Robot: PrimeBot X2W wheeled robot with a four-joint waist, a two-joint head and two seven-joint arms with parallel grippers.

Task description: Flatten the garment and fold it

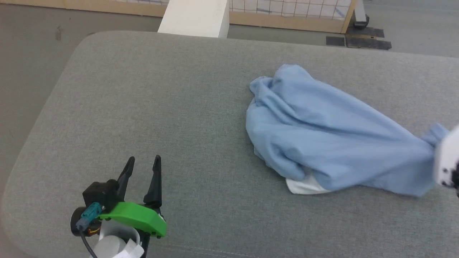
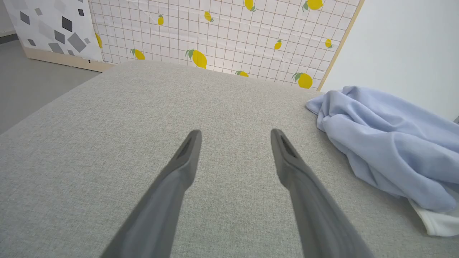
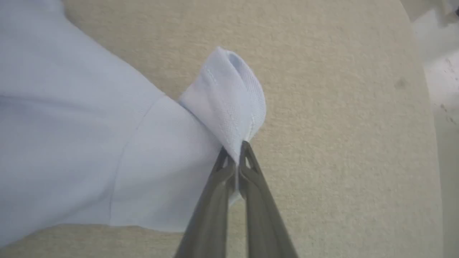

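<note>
Right gripper (image 3: 237, 152): two long dark fingers pressed tight together, pinching a stitched, doubled-over edge of the garment (image 3: 89, 125), a large light-blue soft T-shirt; hem or cuff, cannot tell which. The bite sits at the very fingertips, with little cloth between them. From that pinch the garment runs leftward as a crumpled, drawn-out bundle over the right half of the grey woven padded surface (image 1: 143, 89). A white fabric patch (image 1: 304, 187) pokes from under its near edge. Left gripper (image 1: 143, 163) hovers well apart at the near left, fingers spread, holding nothing. Judgement: flattening barely begun. To do it well, draw the pinched edge low and slowly rightward so the bundle slides open rather than lifting. A jerk could slip the thin edge free. Left gripper should take an opposite edge near the bunched far end, so both can tension the cloth flat.
</note>
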